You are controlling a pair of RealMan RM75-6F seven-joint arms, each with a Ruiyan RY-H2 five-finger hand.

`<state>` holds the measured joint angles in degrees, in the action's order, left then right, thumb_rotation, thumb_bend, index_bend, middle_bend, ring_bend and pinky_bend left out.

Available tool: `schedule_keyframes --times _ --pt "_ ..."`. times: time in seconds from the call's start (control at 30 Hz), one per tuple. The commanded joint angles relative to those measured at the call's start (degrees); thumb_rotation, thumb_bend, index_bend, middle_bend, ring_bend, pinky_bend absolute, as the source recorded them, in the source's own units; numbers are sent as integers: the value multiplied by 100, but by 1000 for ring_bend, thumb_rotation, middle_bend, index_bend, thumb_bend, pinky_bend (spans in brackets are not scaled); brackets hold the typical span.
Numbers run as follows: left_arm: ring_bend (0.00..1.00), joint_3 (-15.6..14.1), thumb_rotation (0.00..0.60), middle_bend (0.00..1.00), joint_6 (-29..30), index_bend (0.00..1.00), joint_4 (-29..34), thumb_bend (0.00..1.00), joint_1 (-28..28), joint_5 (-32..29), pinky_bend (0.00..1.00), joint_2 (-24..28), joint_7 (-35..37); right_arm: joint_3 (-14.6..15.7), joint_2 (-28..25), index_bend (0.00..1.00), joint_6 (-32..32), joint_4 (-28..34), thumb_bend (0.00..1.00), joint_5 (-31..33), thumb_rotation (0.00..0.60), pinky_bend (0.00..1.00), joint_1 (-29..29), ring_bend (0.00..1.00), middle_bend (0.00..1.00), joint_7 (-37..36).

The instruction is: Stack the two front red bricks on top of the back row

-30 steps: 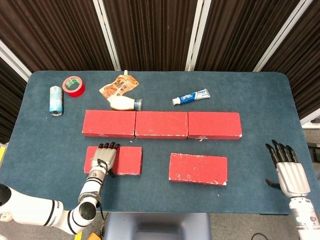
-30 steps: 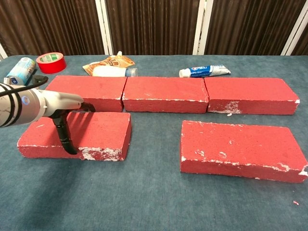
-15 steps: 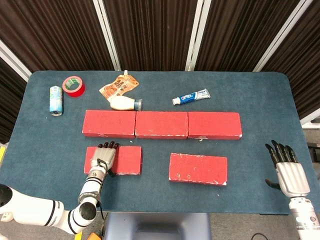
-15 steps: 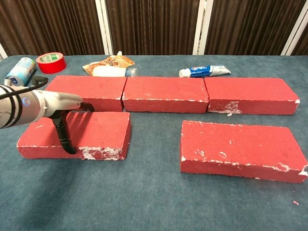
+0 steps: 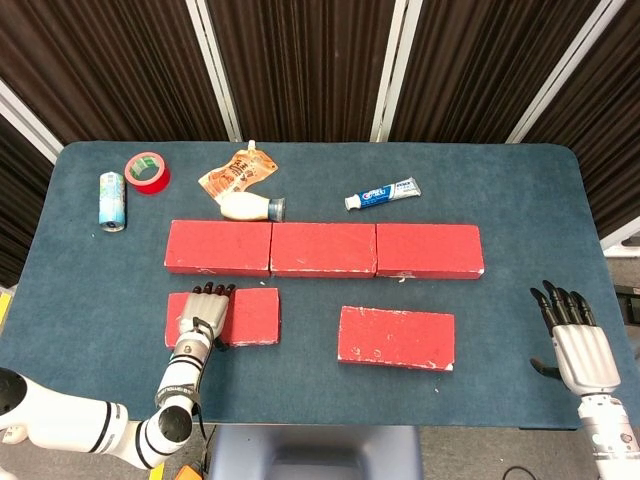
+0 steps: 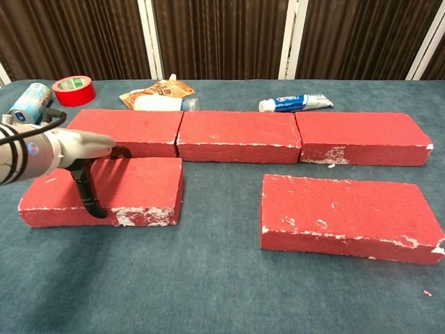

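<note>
1. Red and chipped white at its edges, the front left brick lies on the blue table under the left hand. The hand lies over the brick's top, its dark fingertips reaching the far edge and its thumb hooked down the near face. It looks clamped front to back, though I cannot tell whether the brick is off the cloth.
2. Well to the right of those fingers lies the front right brick, flat and untouched, slightly askew to the row behind.
3. At the table's near right corner the right hand hovers palm down, fingers straight and a little apart, holding nothing. The front right brick lies well off to its thumb side.
4. Just past the left fingertips runs the back row: three red bricks end to end, touching. The left one sits just beyond the held brick's far edge.
5. Further beyond the left fingers lie a white bottle on its side and an orange pouch touching it.
6. To the left of them stand a red tape roll and a small blue-and-white can on its side.
7. Far off to the right behind the row lies a toothpaste tube.
</note>
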<state>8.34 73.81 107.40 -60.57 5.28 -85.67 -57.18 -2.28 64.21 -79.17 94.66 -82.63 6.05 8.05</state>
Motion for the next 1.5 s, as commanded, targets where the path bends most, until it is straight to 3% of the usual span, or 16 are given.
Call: schedule_keyframes --times 0.03,0.27,0.53,1.07,1.3,1.5 --pt "1 12 600 127 130 0 154 252 -20 -16 199 132 -109 2 -4 0 2 1 0 0 600 0 -1 0 0 -7" --pt "0 159 600 102 514 0 743 252 -57 -74 191 602 -298 5 -5 0 1 6 0 -11 600 0 0 0 0 -17" --pt "0 558 600 101 449 0 852 251 -298 -373 188 886 -499 11 -1 0 26 12 0 0 600 0 9 0 0 3" --pt "0 1427 600 101 -347 0 -533 253 -1538 -1749 176 273 -1380 19 35 0 150 -72 0 71 600 0 52 0 0 37" --pt "0 1547 600 101 -829 0 -1351 253 -1795 -2159 165 47 -1597 18 36 0 195 -141 0 106 600 0 66 0 0 3" --pt "0 1439 600 100 -1221 0 -1945 252 -1845 -2201 157 -61 -1717 4 56 0 208 -200 0 135 600 0 79 0 0 28"
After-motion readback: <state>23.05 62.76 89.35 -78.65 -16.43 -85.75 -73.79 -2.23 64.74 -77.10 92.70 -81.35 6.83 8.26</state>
